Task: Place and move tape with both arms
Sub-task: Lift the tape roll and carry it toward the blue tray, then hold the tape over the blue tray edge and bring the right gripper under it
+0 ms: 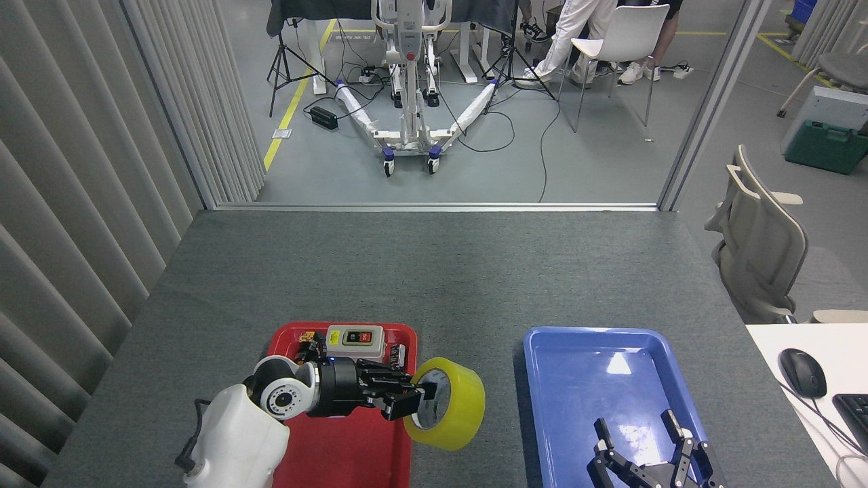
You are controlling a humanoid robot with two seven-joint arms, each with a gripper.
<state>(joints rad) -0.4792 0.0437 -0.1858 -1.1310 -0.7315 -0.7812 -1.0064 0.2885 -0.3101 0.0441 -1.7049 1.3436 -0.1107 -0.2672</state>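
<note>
At the left, our left gripper [412, 400] was clamped on the tape [445, 404], one finger reaching into the white core and the other on the roll's near wall. The roll stood tilted on edge, its open core facing about 9 o'clock toward the wrist, so its axis ran roughly 9 to 3. It hung clear of the red tray [339, 447], past that tray's right rim and above the bare grey table [434, 271] in the gap between the two trays. From the tape, the blue tray [542, 379] lay at 3 o'clock, just beside. Our right gripper [644, 447] waited at about 4 o'clock from the roll, over the blue tray's near end, fingers spread wide and holding nothing. We judged the right arm the nearer receiver for a handover.
</note>
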